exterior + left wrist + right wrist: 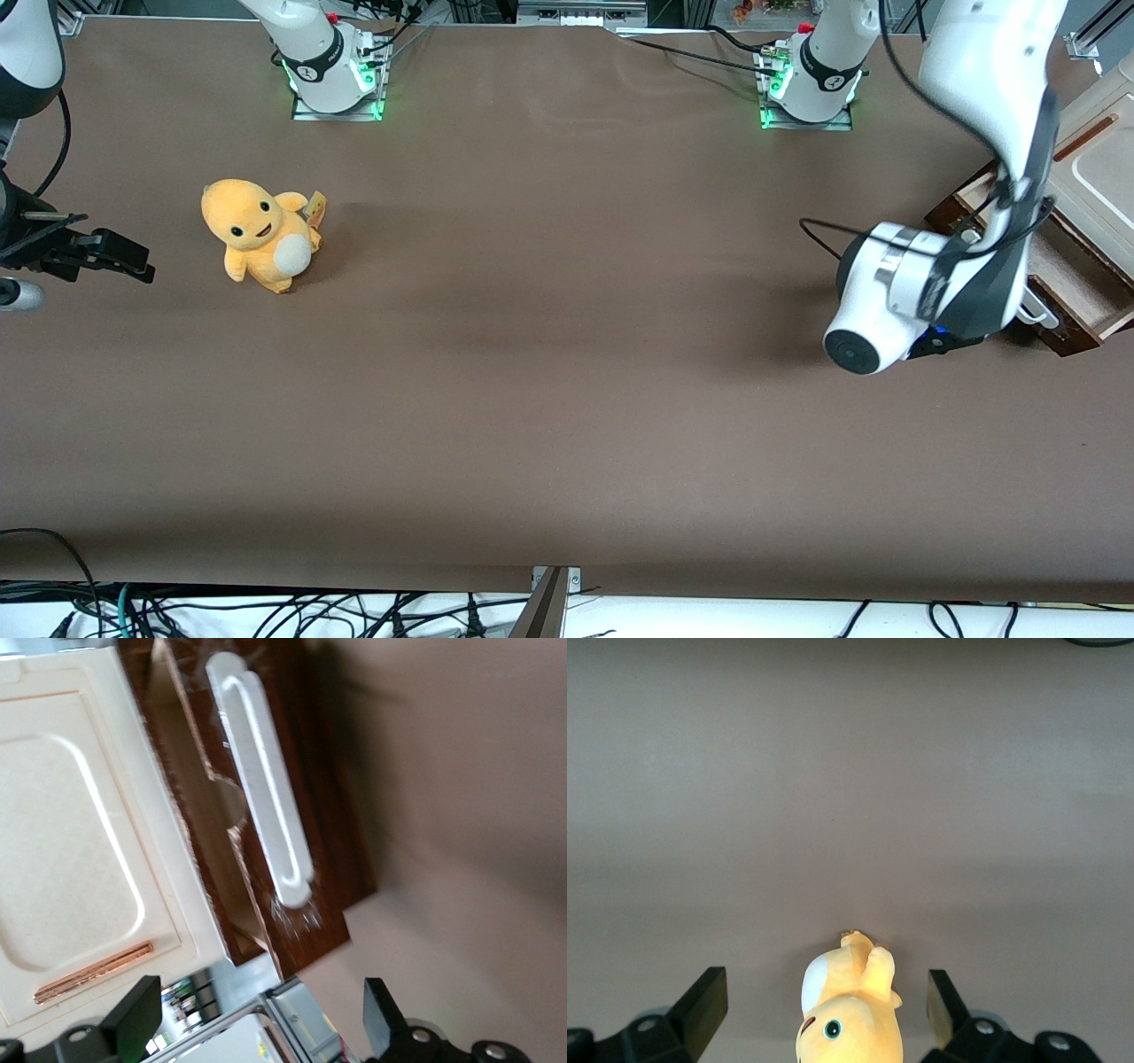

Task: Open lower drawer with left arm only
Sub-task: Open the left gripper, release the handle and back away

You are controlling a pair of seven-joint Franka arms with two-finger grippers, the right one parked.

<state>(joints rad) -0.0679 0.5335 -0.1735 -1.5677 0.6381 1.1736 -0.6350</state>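
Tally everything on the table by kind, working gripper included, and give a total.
Plush toys: 1, the yellow plush.
Cabinets: 1, the cabinet, its lower drawer pulled partly out.
Grippers: 2, the left arm's gripper, open, in front of the drawer's silver handle, not touching it, and the right arm's gripper.
Total: 4.

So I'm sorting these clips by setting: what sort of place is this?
Likely a robotics lab bench: arm bases bolted to a brown table, loose cables along its edge. The left arm's open gripper is in front of the lower drawer.
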